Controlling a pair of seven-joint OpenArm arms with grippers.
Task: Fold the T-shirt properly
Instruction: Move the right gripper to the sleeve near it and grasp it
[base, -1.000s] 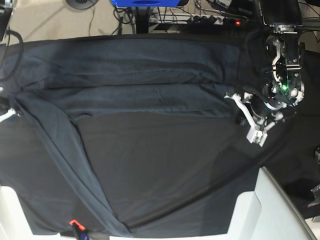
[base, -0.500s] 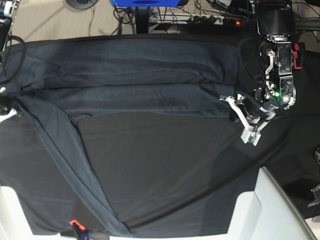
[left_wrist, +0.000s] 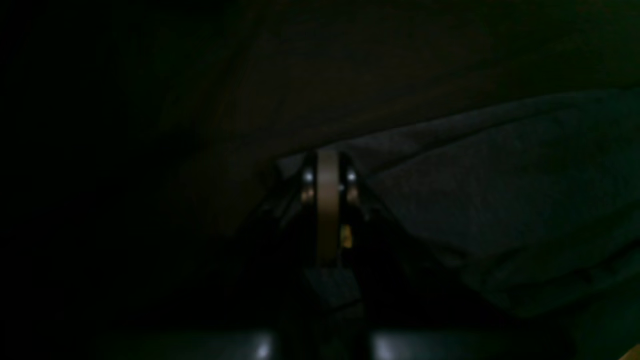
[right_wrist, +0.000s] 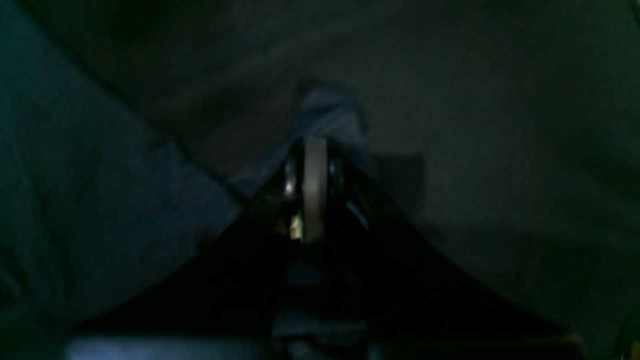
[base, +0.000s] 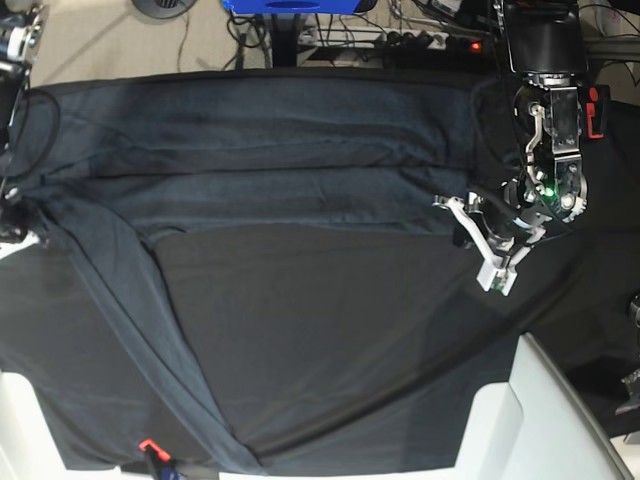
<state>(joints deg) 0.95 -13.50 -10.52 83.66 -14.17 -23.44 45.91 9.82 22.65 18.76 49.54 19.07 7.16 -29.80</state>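
Note:
The charcoal-grey T-shirt (base: 260, 150) lies spread across the far half of the table, and a long strip of it (base: 150, 340) runs down towards the front left. My left gripper (base: 446, 204) is at the shirt's right corner. In the left wrist view the left gripper (left_wrist: 327, 167) is shut and empty, with the shirt's edge (left_wrist: 500, 200) below its tips. My right gripper (base: 12, 240) is at the shirt's left edge, mostly cut off by the frame. In the right wrist view the right gripper (right_wrist: 315, 145) is shut and empty above the shirt cloth (right_wrist: 327, 107).
A smooth black cloth (base: 350, 330) covers the table. White blocks stand at the front right (base: 545, 410) and the front left (base: 20, 420). A small orange-red object (base: 147, 445) sits at the front edge. Cables and a power strip (base: 430, 40) lie behind the table.
My left gripper has moved a little to the left along the shirt's right corner, and the arm above it has swung inwards. My right gripper has drifted slightly down at the left edge.

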